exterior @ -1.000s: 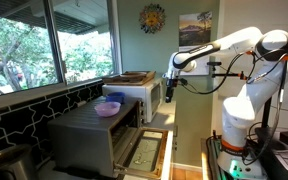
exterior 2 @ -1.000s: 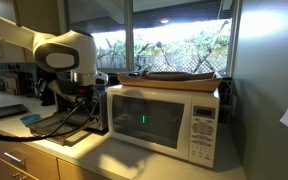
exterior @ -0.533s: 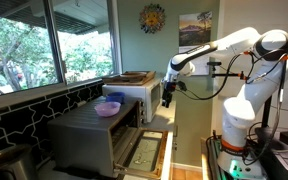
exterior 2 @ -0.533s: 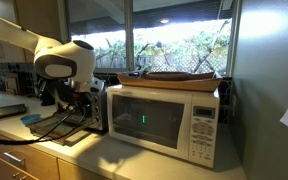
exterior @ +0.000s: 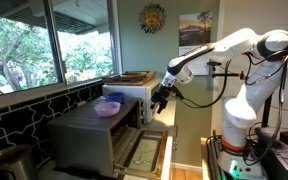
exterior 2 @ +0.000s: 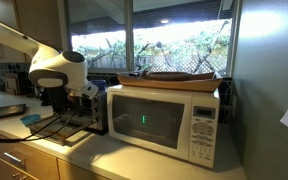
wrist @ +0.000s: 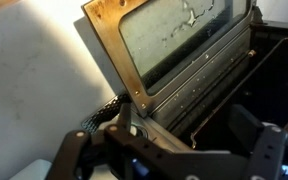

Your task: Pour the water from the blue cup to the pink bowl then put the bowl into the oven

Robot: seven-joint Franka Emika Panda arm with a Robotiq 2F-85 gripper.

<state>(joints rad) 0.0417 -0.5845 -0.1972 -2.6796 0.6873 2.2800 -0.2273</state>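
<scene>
The pink bowl point(exterior: 108, 108) sits on top of the grey oven point(exterior: 89, 135), whose glass door point(exterior: 144, 152) hangs open and down. The blue cup is on top of the oven, behind the bowl. My gripper point(exterior: 160, 100) hovers in front of the white microwave, above the open oven door and to the right of the bowl. In the wrist view the gripper point(wrist: 189, 135) is open with nothing between its fingers point(wrist: 127, 120). Below it lie the door's glass pane point(wrist: 174, 45) and the dark oven cavity point(wrist: 259, 75).
A white microwave point(exterior: 142, 93) stands right behind the oven, with a flat wooden tray point(exterior 2: 179, 76) on top. Windows run along the wall by the counter. The white arm point(exterior 2: 54, 68) crosses over the counter left of the microwave point(exterior 2: 164, 122).
The gripper has come down and moved toward the oven's open door. It has stayed open. The bowl has not moved.
</scene>
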